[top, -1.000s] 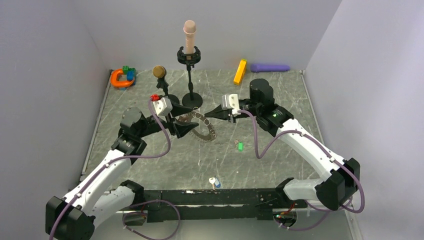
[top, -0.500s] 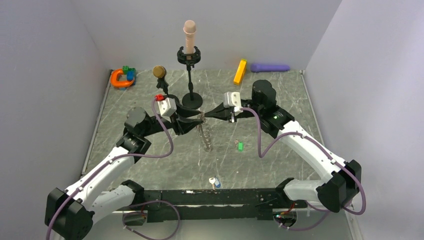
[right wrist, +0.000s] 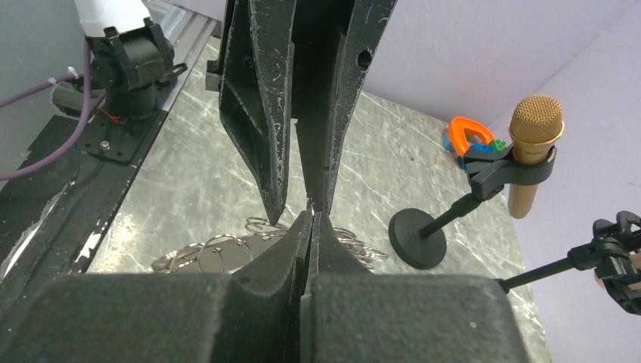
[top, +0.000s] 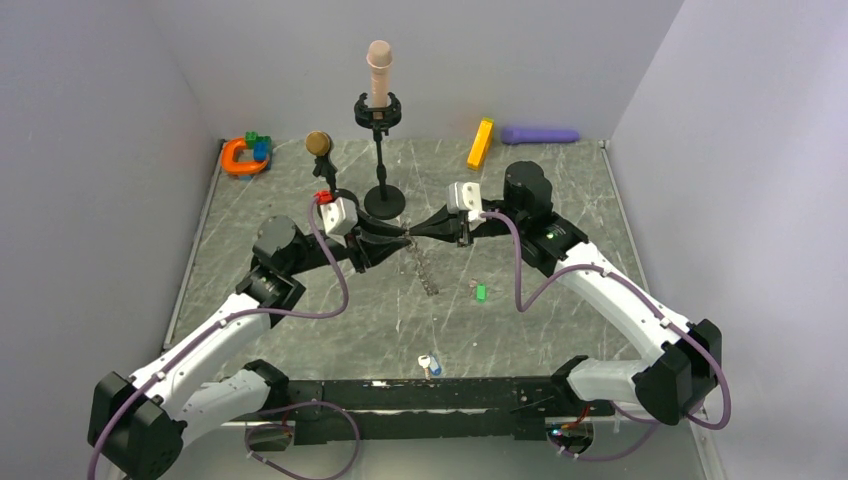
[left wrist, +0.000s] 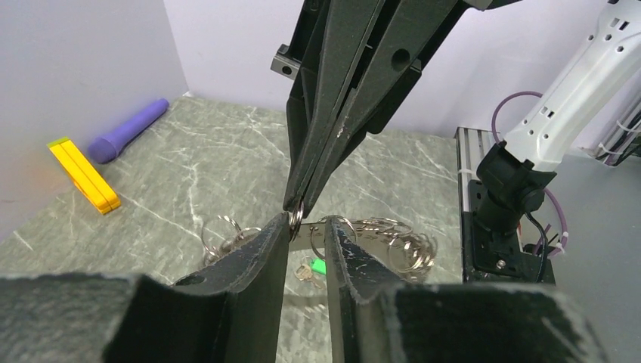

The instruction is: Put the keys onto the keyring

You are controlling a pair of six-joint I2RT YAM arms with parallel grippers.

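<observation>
The keyring (top: 424, 268), a grey metal band carrying several small split rings, hangs edge-on above the table where the two grippers meet. My right gripper (top: 413, 232) is shut on one small ring at its top (right wrist: 311, 215). My left gripper (top: 400, 238) faces it tip to tip, and its fingers (left wrist: 276, 238) stand a little apart astride the band (left wrist: 378, 231), which crosses beyond their tips. The green key (top: 481, 292) lies on the table right of the hanging ring, and below it in the left wrist view (left wrist: 319, 266). No red key is in view.
A blue-headed key (top: 428, 363) lies near the front edge. Behind the grippers stands a round black stand base (top: 384, 203), with a gold microphone (top: 319, 143) on a second stand to its left. A yellow block (top: 480, 143), purple marker (top: 540, 134) and orange toy (top: 243, 156) line the back.
The left gripper has moved right and up until it meets the right gripper's tip. The keyring has swung from lying broadside to hanging edge-on. The right gripper has hardly moved.
</observation>
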